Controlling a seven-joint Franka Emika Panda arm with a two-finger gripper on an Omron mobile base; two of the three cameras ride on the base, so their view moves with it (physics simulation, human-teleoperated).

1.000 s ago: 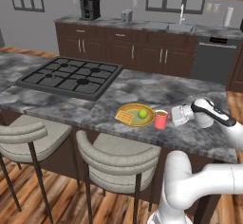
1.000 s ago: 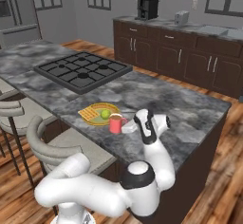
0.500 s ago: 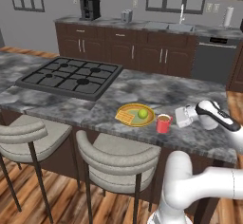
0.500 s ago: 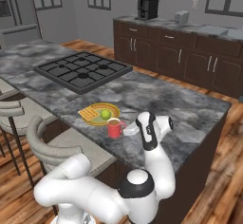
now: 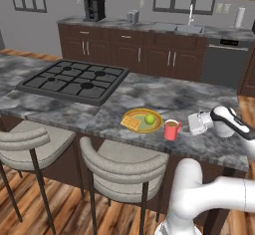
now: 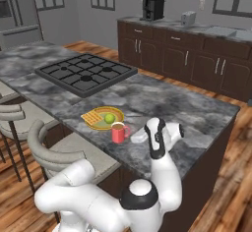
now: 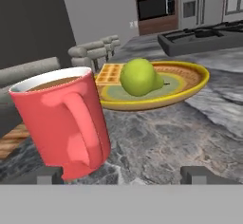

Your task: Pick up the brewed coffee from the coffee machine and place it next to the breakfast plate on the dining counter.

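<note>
A dark-cabinet kitchen is framing the scene, with the coffee machine (image 5: pixel 94 8) sitting far back at about eleven o'clock on the rear counter. In front, the marbled dining counter (image 5: pixel 149 97) is carrying the black cooktop (image 5: pixel 73 80) on its left half. Moving right, the breakfast plate (image 5: pixel 143 120) is lying near the front edge, holding its waffle piece (image 5: pixel 130 124) and green fruit (image 5: pixel 149 119). Just beside the plate, at its three o'clock, the brewed coffee (image 5: pixel 171 129) is standing upright on the stone, apart from the plate rim. Further right again, the gripper (image 5: pixel 195 124) is now sitting clear of the mug; half a second ago it was closer in, and a second ago right against it. In the hand view the jaws are standing apart, the mug (image 7: pixel 64 121) free between and beyond them. By my reading the placing is done and the arm is pulling away.
</note>
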